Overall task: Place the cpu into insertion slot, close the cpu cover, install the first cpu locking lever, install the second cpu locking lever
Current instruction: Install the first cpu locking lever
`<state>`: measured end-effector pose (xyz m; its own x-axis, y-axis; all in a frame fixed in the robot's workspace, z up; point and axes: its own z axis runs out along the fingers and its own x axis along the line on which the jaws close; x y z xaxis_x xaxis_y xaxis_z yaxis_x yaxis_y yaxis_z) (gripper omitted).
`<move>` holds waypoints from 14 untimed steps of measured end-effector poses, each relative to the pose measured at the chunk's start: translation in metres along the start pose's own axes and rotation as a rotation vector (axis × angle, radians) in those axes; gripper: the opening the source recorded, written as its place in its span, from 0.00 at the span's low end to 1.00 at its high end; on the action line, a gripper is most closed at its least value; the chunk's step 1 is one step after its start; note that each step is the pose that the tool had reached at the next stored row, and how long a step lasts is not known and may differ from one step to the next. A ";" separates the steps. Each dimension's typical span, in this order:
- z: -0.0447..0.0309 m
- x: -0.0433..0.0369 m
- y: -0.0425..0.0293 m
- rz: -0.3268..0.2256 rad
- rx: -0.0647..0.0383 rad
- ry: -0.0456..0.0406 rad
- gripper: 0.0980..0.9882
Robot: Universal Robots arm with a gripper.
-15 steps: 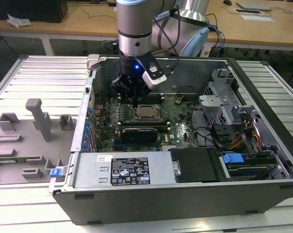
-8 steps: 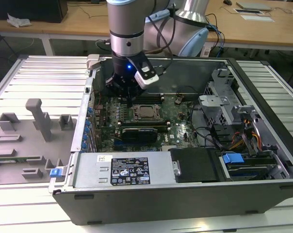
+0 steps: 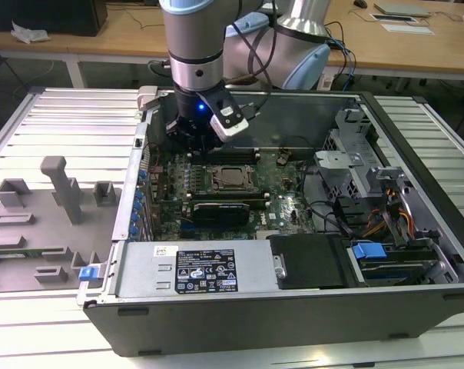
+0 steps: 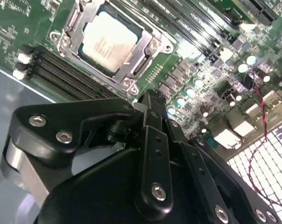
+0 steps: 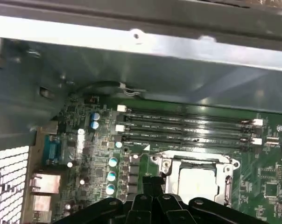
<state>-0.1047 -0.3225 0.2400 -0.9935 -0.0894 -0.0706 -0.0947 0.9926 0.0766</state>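
With the cpu (image 4: 106, 42) under its lowered cpu cover (image 4: 143, 51), the empty, closed fingers (image 4: 152, 112) hovered just beside it; locking the first lever apparently needed a precise push.

Nothing reads clearly: faint marks on the cpu (image 4: 106, 41), tiny print on the label (image 3: 206, 270) well apart from it.

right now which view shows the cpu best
The second wrist view: the cpu is close, and its whole silver top is visible, framed by the cpu cover. The first wrist view shows it with one edge behind the gripper. The exterior view shows it small and far off.
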 end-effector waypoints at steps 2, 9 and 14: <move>-0.0003 0.0052 0.0005 0.000 -0.002 -0.0032 0.01; -0.0014 0.0224 0.0019 0.004 -0.090 -0.0346 0.01; -0.0015 0.0247 0.0021 0.007 -0.142 -0.0481 0.01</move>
<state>-0.1295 -0.3228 0.2399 -0.9903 -0.0750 -0.1169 -0.0991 0.9712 0.2167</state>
